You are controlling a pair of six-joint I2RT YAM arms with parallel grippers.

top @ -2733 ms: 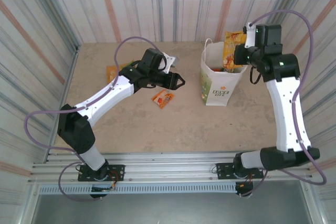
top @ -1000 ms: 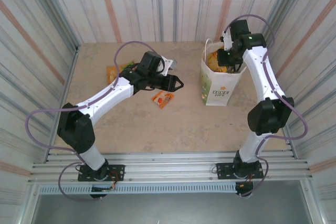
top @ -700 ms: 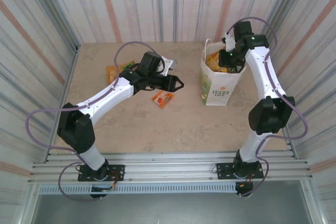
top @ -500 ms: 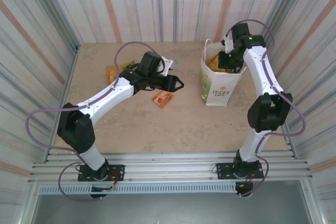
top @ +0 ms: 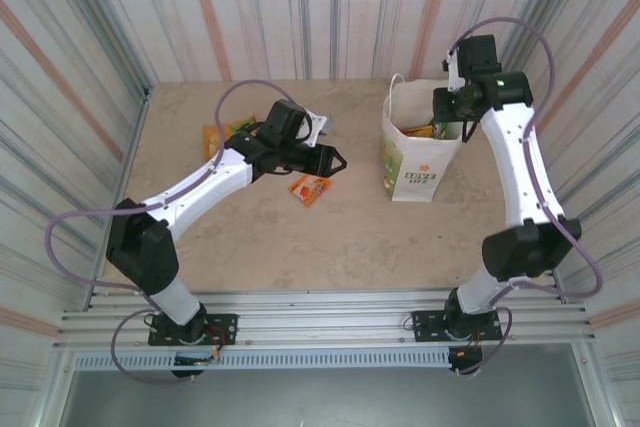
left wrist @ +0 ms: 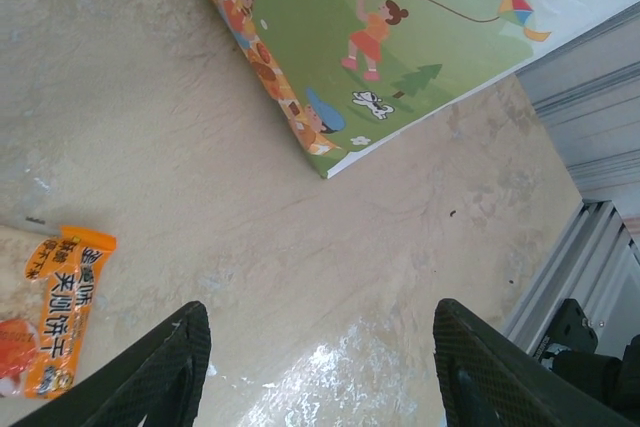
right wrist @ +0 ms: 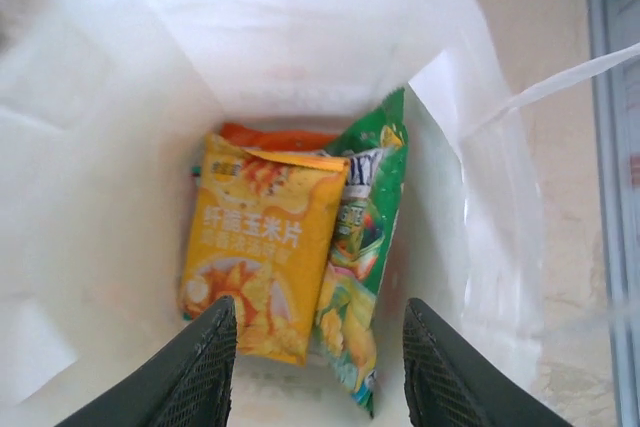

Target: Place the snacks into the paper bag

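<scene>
The white paper bag point(top: 418, 159) stands upright at the back right of the table. My right gripper point(top: 447, 119) hangs over its mouth, open, with nothing between the fingers point(right wrist: 200, 372). Below it a yellow-orange packet point(right wrist: 262, 257) lies in the bag point(right wrist: 300, 37) on a green packet point(right wrist: 367, 247), with an orange one point(right wrist: 275, 136) behind. A tiny orange sachet point(top: 310, 188) lies on the table left of the bag. My left gripper point(top: 336, 160) hovers open well above and beside the sachet point(left wrist: 60, 297), facing the bag's printed side point(left wrist: 400, 27).
More packets, orange point(top: 214, 136) and green point(top: 240, 127), lie at the back left, partly behind the left arm. A pale packet point(top: 319, 125) shows by the left wrist. Corrugated walls close in the table on three sides; a metal rail point(top: 320, 322) runs along the near edge.
My right gripper lowered the yellow-orange packet into the bag, opened and let it go, then rose a little. The left arm has barely moved.
</scene>
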